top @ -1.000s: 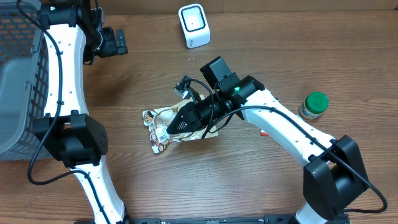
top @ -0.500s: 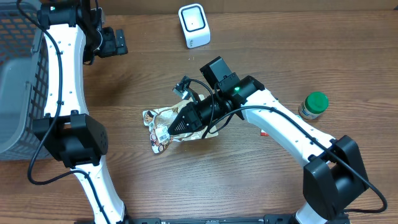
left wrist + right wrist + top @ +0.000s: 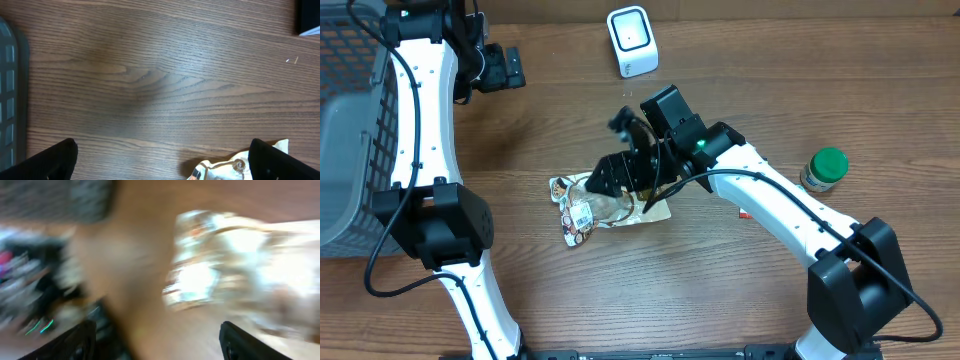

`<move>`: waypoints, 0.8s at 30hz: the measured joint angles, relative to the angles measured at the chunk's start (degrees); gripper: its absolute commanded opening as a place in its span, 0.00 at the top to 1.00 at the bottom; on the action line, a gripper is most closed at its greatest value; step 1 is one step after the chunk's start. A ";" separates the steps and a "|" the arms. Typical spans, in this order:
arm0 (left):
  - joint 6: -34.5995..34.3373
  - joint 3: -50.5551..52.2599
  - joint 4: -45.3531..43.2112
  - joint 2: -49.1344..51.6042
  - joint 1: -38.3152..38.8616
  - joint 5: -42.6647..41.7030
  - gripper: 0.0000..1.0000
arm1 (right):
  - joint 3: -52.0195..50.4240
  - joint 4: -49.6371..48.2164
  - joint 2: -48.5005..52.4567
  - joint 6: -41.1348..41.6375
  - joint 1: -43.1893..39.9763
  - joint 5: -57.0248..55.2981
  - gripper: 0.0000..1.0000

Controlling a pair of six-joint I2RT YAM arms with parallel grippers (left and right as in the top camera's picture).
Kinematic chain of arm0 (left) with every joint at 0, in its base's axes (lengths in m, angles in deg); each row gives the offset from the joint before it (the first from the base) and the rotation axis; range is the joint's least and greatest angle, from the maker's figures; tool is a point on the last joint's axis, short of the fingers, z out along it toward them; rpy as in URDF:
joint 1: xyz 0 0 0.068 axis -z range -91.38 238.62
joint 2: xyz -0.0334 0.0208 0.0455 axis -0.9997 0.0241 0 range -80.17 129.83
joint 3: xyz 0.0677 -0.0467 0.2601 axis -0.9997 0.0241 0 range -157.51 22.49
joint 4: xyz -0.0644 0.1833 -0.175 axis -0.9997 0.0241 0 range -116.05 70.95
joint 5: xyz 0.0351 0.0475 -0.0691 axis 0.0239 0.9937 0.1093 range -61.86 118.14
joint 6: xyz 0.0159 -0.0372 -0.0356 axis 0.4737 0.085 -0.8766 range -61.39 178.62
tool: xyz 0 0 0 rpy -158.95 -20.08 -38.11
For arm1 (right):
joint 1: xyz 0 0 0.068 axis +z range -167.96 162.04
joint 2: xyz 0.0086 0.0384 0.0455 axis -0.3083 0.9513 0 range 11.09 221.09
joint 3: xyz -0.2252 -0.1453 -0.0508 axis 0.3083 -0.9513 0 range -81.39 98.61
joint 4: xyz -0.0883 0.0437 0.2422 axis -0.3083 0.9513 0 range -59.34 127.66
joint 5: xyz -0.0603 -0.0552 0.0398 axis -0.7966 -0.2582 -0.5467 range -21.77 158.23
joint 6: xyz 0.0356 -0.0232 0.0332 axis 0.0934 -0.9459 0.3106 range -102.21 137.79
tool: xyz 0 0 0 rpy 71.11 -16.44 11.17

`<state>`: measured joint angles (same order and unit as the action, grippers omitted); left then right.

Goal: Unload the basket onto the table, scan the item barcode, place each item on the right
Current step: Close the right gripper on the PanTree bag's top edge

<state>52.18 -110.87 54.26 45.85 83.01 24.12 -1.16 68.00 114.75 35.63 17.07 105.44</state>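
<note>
Right gripper [image 3: 605,180], seen from overhead, hangs over the 1 o'clock end of a crinkled snack packet [image 3: 595,208], which lies flat on the wooden worktop [image 3: 720,300] just 8 o'clock of the centre. A white barcode patch shows near the packet's 8 o'clock end. From this view alone I cannot tell whether the fingers touch the packet. The white scanner [image 3: 632,40] stands at 12 o'clock, well apart from the packet. A jar with a green lid [image 3: 823,170] stands at 3 o'clock, and a grey basket [image 3: 350,130] fills the 9 o'clock edge. The left gripper [image 3: 510,68] sits at 10 o'clock beside the basket, far from the packet.

From the left wrist, the left gripper [image 3: 162,150] has its two fingers [image 3: 50,162] spread to the bottom corners, fully apart, with worktop and part of the packet showing between them. A corner of the packet [image 3: 235,167] shows at 5 o'clock, and the basket [image 3: 10,75] wall runs along 9 o'clock.

From the right wrist, the picture is heavily blurred. The right gripper [image 3: 156,335] shows its fingers [image 3: 80,340] standing wide apart at the bottom corners, gripping nothing. The packet [image 3: 225,270] is a bright smear toward 2 o'clock, beyond the fingertips.
</note>
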 measured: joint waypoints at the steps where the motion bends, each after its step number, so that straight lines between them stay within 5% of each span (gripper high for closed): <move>1: 0.00 0.00 0.00 0.00 0.00 0.00 0.00 | 0.00 0.20 0.00 1.09 0.00 -4.46 0.20; 9: 0.00 0.00 0.00 0.00 0.00 0.02 0.00 | 0.00 2.54 0.02 3.37 1.07 -22.84 0.19; 24: 0.00 0.00 0.00 0.00 0.00 0.00 0.00 | 0.00 6.45 10.62 1.73 4.42 -31.87 0.20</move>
<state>52.18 -110.87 54.26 45.85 83.01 24.12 -1.16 74.45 125.37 37.36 21.48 73.57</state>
